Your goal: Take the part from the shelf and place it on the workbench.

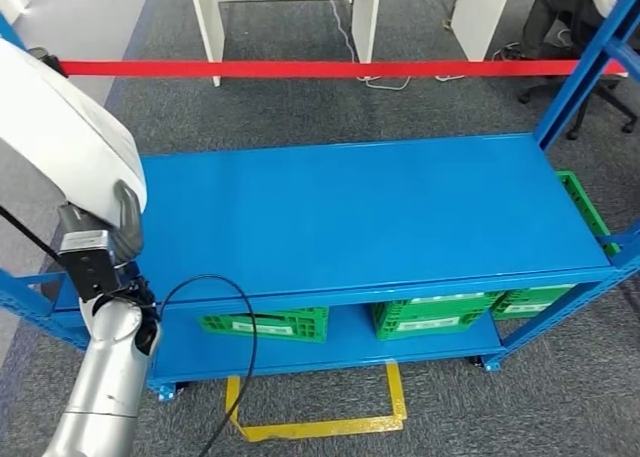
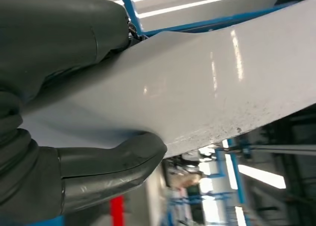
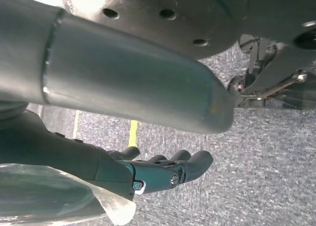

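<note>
Our left hand (image 2: 74, 137) grips the white part (image 2: 209, 87), thumb and fingers pressed on its two faces, raised left of the blue shelf (image 1: 362, 217). Our right hand (image 3: 156, 171) hangs released, fingers apart above grey carpet (image 3: 268, 176).

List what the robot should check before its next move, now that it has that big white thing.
1. Grip on the white part: ok. The left hand holds it between thumb and fingers.
2. Part lifted off the blue shelf: ok, it sits raised above the shelf's left end.
3. Right hand free: ok, it holds nothing and hangs over the carpet.
4. Black cable looping off the left arm: cannot tell whether it might snag.
5. Workbench located: cannot tell. White furniture stands beyond the red tape.
</note>
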You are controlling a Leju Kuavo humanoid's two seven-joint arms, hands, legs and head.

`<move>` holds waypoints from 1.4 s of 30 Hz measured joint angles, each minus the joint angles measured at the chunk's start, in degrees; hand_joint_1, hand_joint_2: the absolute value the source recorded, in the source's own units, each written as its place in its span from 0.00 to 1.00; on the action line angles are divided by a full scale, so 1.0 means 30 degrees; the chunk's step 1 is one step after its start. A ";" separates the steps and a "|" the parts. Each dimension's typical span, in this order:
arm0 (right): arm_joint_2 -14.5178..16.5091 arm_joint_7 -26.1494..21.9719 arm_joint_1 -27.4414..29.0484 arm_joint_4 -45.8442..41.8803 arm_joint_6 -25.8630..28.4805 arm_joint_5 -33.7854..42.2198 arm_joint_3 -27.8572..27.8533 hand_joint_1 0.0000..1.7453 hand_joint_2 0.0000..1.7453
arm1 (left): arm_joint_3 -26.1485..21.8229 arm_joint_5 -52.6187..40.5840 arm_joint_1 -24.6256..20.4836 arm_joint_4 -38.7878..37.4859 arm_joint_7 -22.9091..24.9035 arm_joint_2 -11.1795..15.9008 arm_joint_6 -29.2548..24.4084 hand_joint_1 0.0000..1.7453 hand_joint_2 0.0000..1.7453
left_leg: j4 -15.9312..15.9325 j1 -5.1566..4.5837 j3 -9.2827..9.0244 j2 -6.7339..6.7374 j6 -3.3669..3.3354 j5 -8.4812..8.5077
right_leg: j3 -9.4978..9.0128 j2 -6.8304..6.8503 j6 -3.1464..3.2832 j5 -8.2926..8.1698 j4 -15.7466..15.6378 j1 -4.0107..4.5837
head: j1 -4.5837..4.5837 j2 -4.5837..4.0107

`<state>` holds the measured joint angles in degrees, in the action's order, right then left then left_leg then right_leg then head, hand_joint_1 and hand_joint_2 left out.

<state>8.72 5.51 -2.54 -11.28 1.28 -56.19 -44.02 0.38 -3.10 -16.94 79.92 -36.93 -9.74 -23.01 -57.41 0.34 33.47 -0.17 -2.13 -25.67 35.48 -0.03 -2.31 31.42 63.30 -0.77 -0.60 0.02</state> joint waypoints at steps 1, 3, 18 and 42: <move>0.0022 0.0029 0.0017 0.0000 0.0029 0.0033 -0.0046 0.00 0.00 | 0.0135 0.0594 0.0331 0.0844 -0.0020 -0.0129 0.0445 1.00 1.00 | -0.0001 -0.0012 0.0005 0.0009 -0.0058 -0.0011 | 0.0614 0.0003 -0.0057 0.0632 0.1299 -0.0001 | -0.0046 0.0000; 0.0078 0.0144 0.0088 0.0000 0.0142 0.0234 -0.0204 0.00 0.00 | 0.0490 0.1343 0.1205 0.2549 -0.0227 -0.0342 0.1224 1.00 1.00 | -0.0014 -0.0052 -0.0003 0.0027 -0.0106 -0.0045 | 0.1628 0.0005 -0.0132 0.1337 0.3387 -0.0003 | -0.0051 0.0000; 0.1137 -0.0013 0.0513 -0.0136 0.1304 0.1436 -0.2413 0.00 0.00 | 0.3616 0.1517 0.8281 1.0084 -0.1086 0.0368 0.5516 1.00 1.00 | -0.5065 -0.0015 0.1431 -0.0025 0.0912 -0.3484 | -0.0436 0.0058 0.0893 -0.1693 -0.1765 -0.0036 | 0.0091 0.0000; 0.1271 -0.2889 0.0573 -0.0488 0.3218 -0.0208 -0.2417 0.00 0.00 | 0.3049 -0.0923 1.0778 1.1945 -0.1080 0.0512 0.4299 1.00 1.00 | -0.0036 -0.0331 0.0627 0.0150 0.0355 0.0856 | -0.3399 0.0008 0.0204 0.0342 -0.2633 0.0029 | -0.0023 0.0000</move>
<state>12.53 -3.16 -0.82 -12.74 10.93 -56.82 -51.28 9.53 -5.87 15.39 115.76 -40.17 -8.20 -10.11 -57.51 -0.66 35.36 0.28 -1.06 -23.10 25.28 0.00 -1.70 32.45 55.40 -0.68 -0.67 0.02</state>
